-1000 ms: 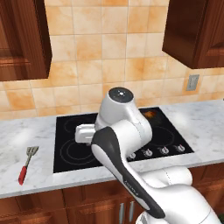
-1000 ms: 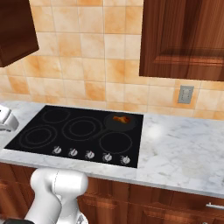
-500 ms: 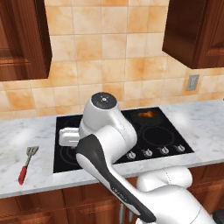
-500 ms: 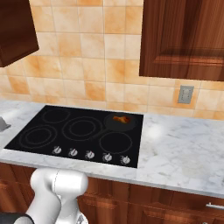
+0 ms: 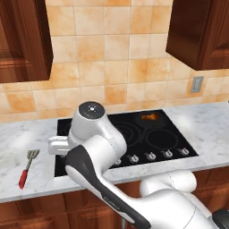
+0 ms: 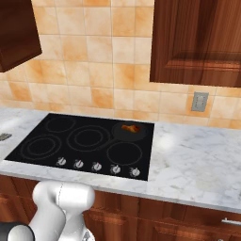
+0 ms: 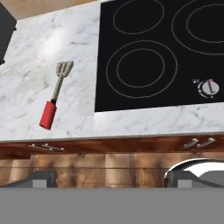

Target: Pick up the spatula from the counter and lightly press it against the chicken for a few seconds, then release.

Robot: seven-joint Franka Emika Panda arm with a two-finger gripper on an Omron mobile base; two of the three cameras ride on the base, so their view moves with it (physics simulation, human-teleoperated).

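**Spatula reach: line up on the red handle**

Marble counter (image 5: 18,134): spatula (image 7: 54,96) lies left of the cooktop (image 7: 153,52), handle toward 7 o'clock in the hand view. Gripper (image 7: 113,179) is spread wide and empty. Centre it over the handle, jaws across it. Chicken (image 5: 150,117) sits at 2 o'clock from the spatula.

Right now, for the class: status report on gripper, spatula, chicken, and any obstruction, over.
Gripper open, empty, apart from spatula. Spatula flat on marble left of cooktop, untouched. Chicken on far right burner. Nothing seen between gripper and spatula.
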